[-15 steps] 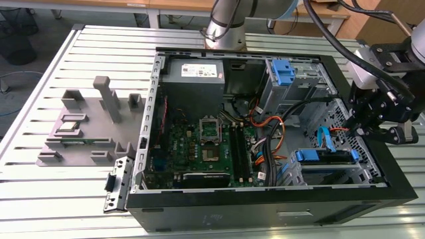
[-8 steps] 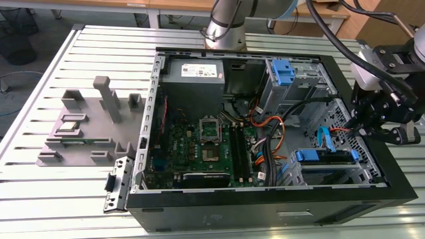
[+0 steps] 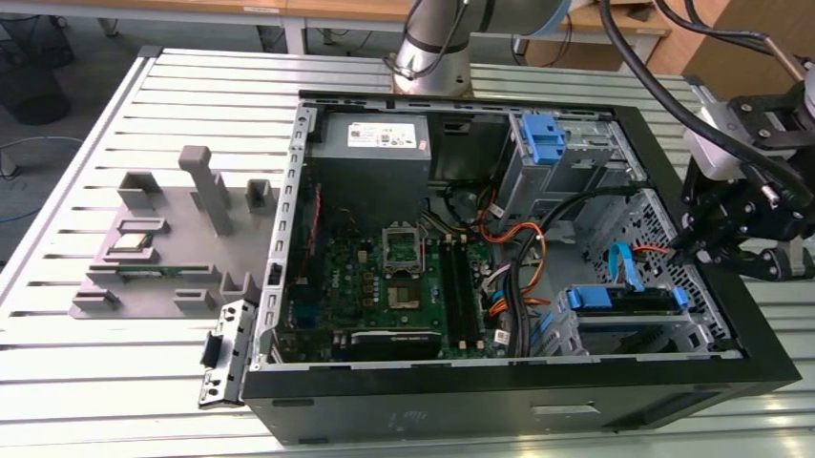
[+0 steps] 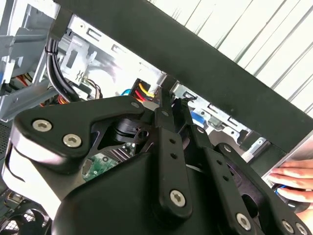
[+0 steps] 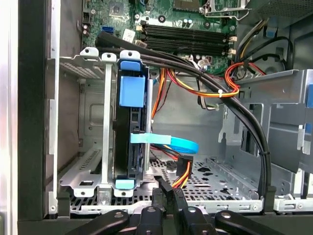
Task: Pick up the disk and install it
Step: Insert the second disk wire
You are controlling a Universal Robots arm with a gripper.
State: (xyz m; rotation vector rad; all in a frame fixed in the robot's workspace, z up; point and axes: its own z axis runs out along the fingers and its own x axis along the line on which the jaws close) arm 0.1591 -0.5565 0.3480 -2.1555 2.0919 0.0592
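The tool hangs over the computer case's side wall, fingers slightly apart, holding nothing. The disk stands on edge in the case's drive cage.

Slatted table under computer case

We see a slatted metal tabletop (pale grey, evenly lit) running across the exterior view. Beyond its far edge stand wooden desks on a grey floor, with a dark wire basket at the exterior view's left.
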